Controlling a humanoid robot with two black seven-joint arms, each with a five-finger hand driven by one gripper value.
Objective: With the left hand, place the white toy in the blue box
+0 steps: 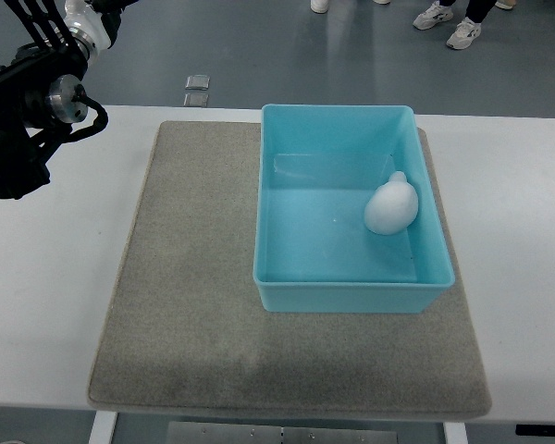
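Note:
The white toy, a rounded pear-like shape, lies inside the blue box against its right wall. The box stands on the right half of a grey mat. My left arm and hand, black with silver joints, hang at the upper left over the table's edge. They are well away from the box and hold nothing that I can see. My right arm does not show.
The white table extends beyond the mat on both sides. At the top edge, a person's white shoes stand on the grey floor behind the table. Two small metal plates lie on the floor.

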